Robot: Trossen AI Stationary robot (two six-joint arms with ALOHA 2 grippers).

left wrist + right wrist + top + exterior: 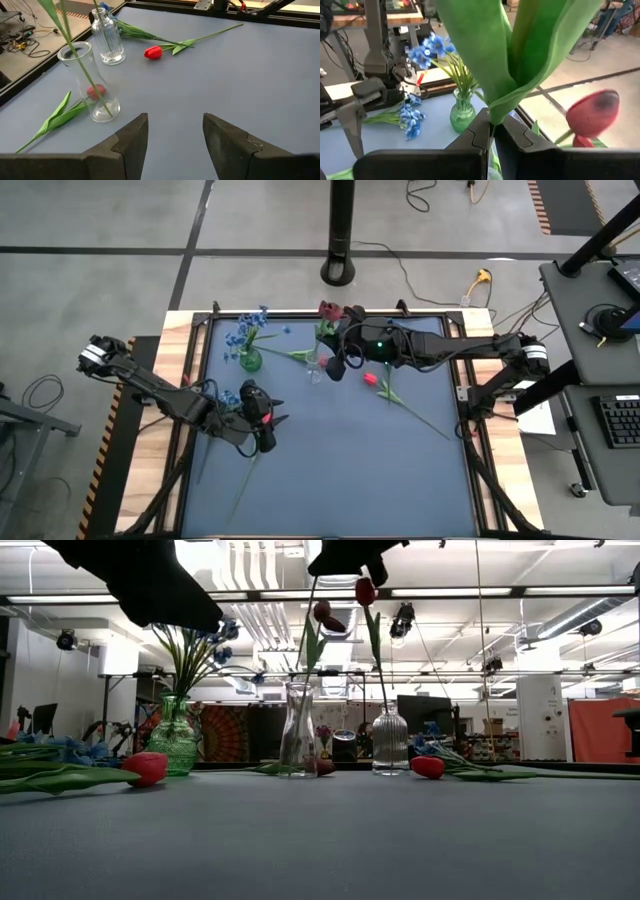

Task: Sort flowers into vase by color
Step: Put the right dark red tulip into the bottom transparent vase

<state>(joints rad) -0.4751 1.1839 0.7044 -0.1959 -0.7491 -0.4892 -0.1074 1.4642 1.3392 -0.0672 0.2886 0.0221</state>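
1. Lowering the held red tulip (485, 60) straight down into the smooth clear vase (85, 75) looks like the step in hand; hold the right gripper (345, 358) over that vase's mouth, jaws pressed together on the green stem and leaf.
2. Keep the stem upright during the descent, so as not to tip the light glass or nudge the ribbed vase (107, 40) just beside it.
3. Release only once the stem foot sits on the vase bottom, then lift clear of the leaves without dragging them out.
4. Leave the left gripper (175, 125) where it hangs over the near-left part of the table, jaws apart and nothing between them, beside a blue flower (228, 397) lying flat.
5. Judge the sorting as partly done: blue blossoms stand in the green vase (250, 361), while another red tulip (370, 379) lies on the mat, right of the clear vases.
6. Look to the left wrist view for what no other view gives plainly: a green stem running down inside the smooth vase almost to its base.
7. Look to the low view for heights: two red buds well above the glass rims, and a further red bud (148, 768) lying in the near foreground.
8. Rely on the right wrist view for the grip itself, hidden under the arm in the high view.
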